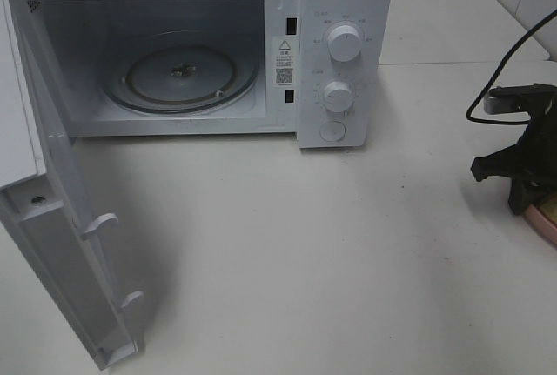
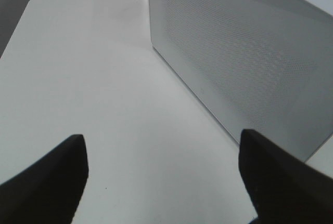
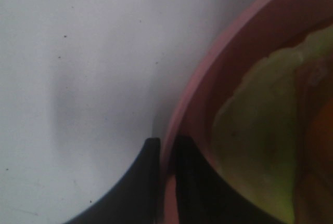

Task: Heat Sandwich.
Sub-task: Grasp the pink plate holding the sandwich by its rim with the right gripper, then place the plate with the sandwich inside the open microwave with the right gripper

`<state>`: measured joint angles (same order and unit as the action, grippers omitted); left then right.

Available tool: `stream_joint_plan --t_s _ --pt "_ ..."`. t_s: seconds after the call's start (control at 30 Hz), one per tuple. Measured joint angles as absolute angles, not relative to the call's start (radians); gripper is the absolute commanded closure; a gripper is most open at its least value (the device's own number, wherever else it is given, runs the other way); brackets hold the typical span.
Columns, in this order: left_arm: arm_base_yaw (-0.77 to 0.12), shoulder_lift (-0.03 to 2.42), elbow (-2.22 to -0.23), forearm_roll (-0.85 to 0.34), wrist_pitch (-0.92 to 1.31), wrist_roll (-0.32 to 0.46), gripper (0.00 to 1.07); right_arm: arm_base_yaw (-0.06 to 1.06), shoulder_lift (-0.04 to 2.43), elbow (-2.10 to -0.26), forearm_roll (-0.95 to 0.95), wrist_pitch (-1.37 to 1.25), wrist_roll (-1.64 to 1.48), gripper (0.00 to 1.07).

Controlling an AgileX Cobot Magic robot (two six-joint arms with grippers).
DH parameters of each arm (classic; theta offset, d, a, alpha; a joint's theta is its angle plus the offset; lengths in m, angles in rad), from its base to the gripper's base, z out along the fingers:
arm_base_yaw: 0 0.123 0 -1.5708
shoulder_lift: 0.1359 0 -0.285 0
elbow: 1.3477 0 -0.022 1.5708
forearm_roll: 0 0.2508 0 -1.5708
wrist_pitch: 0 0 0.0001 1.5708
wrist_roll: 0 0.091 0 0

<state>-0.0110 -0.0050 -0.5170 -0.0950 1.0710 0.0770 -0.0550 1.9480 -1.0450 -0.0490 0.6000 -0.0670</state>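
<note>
Black right arm (image 1: 526, 166) with grey bracket (image 1: 520, 101) and looping black cable (image 1: 477, 101); tapered matte black fingers (image 2: 47, 182) on left gripper (image 2: 162, 146).

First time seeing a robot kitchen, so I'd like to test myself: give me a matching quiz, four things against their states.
1 microwave door
2 glass turntable
3 plate
4 sandwich

a pink, rim between the right jaws
b swung open
c lying on the plate
d inside the microwave, nothing on it

Pairs: 1-b, 2-d, 3-a, 4-c
</note>
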Motion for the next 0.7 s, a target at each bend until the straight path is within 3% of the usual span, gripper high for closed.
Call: stream_joint_plan --t_s 0.7 --pt "-0.011 -0.005 -0.517 -0.095 1.071 0.077 0.31 -0.053 1.923 -1.04 -0.103 0.637 -0.067 1.07"
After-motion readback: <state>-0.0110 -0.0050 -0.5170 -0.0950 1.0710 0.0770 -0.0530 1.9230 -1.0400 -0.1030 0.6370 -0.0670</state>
